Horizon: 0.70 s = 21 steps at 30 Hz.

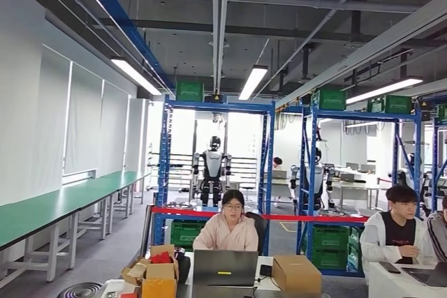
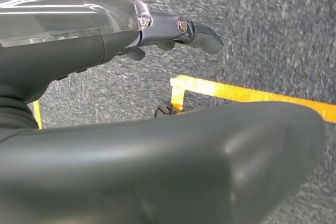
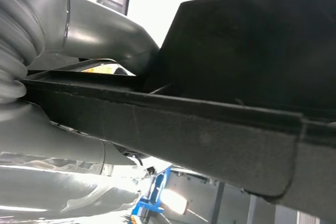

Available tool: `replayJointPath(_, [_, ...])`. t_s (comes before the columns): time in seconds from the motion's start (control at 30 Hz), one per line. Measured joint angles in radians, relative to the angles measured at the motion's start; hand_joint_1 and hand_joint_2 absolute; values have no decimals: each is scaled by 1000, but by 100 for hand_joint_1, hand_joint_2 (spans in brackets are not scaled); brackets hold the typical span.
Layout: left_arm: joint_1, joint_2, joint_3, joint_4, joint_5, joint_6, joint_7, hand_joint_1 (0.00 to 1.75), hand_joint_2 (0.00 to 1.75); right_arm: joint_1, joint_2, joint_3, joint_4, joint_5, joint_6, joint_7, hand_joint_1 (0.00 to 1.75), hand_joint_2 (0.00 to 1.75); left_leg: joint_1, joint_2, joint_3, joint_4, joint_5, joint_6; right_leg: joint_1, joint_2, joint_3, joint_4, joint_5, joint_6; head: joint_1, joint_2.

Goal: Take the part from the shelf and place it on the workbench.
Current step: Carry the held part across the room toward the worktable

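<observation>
While the right hand [image 3: 79,93] grips a dark flat part [image 3: 238,103], you see it close in the right wrist view: the grey thumb lies over one face of the part and the other fingers lie under it, so the long edge of the part crosses the middle of the frame. I judge that this clamp from both faces keeps the wide piece from tilting while it is carried. So the task's thing is in the right hand, not on a shelf and not yet on a counter.

The left hand [image 2: 174,30] holds nothing; its dark fingers stretch out straight over the grey floor [image 2: 277,24], near a yellow line [image 2: 245,94] in the middle right of that frame. It seems to hang free at the side.

In the head view you look across the room. A green counter [image 1: 63,204] runs along the left edge. Blue shelves [image 1: 216,107] stand in the centre and to the right, with green crates on them. People sit at desks along the bottom of the frame, behind a laptop [image 1: 225,267] and cardboard boxes [image 1: 296,273]. These desks stand between you and the shelves, so I think the way to the green counter passes to their left.
</observation>
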Motion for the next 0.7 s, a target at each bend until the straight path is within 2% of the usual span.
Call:
replayJointPath(0.03, [0,0,0,0,0,-1,-1,0,175,1,0,0,0,0,0,0,175,175,-1,-1,4,0,-4,1,-1,0,-37,53,-8,1,0,0])
replayJointPath(0.07, [0,0,0,0,0,-1,-1,0,175,2,0,0,0,0,-1,0,175,175,-2,-2,9,0,-8,2,0,0,-59,73,3,0,0,0])
replayJointPath(0.1, [0,0,0,0,-1,-2,-2,0,175,2,0,0,1,0,-1,0,175,175,-3,-4,17,0,-14,1,0,1,-61,53,34,-3,0,0])
replayJointPath(0.17, [-1,0,0,0,-1,-2,-3,0,175,2,0,0,1,0,-1,0,175,175,-4,-7,35,-2,-25,-2,5,4,-22,-66,121,-18,0,0])
replayJointPath(0.2, [-2,-1,0,0,-1,-3,-4,0,175,2,0,0,1,0,-1,0,175,175,-4,-9,41,-3,-30,-4,9,6,-1,-121,151,-27,0,0])
replayJointPath(0.23, [-3,-1,-1,0,-1,-3,-5,0,175,2,0,1,0,0,-2,0,175,175,-3,-10,44,-6,-32,-8,14,8,13,-158,165,-36,0,0])
replayJointPath(0.3, [-4,-1,-1,0,-1,-4,-6,0,175,2,0,1,0,0,-3,-1,175,175,0,-10,45,-13,-33,-17,21,8,22,-183,162,-47,0,1])
replayJointPath(0.37, [-4,-1,-2,0,-1,-5,-7,0,175,3,0,0,-2,-1,-3,-2,175,175,-1,-8,49,-18,-37,-27,16,6,38,-213,159,-52,0,1])
replayJointPath(0.4, [-5,-1,-2,0,-1,-5,-8,0,175,3,1,0,-3,-2,-4,-2,175,175,-3,-6,44,-4,-48,-30,13,4,48,-228,159,-54,0,0])
replayJointPath(0.47, [-6,-1,-3,0,-1,-5,-9,0,175,4,1,-1,-4,-4,-4,-3,175,175,-3,-4,1,84,-88,-35,9,0,66,-244,156,-56,0,0])
replayJointPath(0.53, [-3,1,-4,0,-1,-5,-9,0,175,6,1,-2,-4,-4,-4,-2,175,175,-2,-3,-69,201,-123,-40,8,0,77,-245,148,-58,0,0])
replayJointPath(0.57, [-1,2,-4,0,-1,-4,-9,0,175,8,1,-2,-4,-4,-4,-2,175,175,-1,-3,-91,227,-117,-43,8,0,85,-245,141,-57,0,0])
replayJointPath(0.6, [0,2,-4,0,-1,-4,-9,0,175,8,1,-3,-4,-4,-4,-2,175,175,0,-3,-96,218,-91,-46,7,0,94,-244,135,-55,0,0])
replayJointPath(0.67, [1,2,-5,0,-1,-4,-9,0,175,9,1,-3,-3,-4,-4,-2,175,175,4,-1,-59,110,-7,-50,5,1,116,-241,117,-48,0,0])
replayJointPath(0.7, [0,2,-6,0,-1,-4,-9,0,175,9,1,-3,-3,-4,-4,-2,175,175,4,0,-35,56,20,-50,6,1,124,-238,108,-42,0,0])
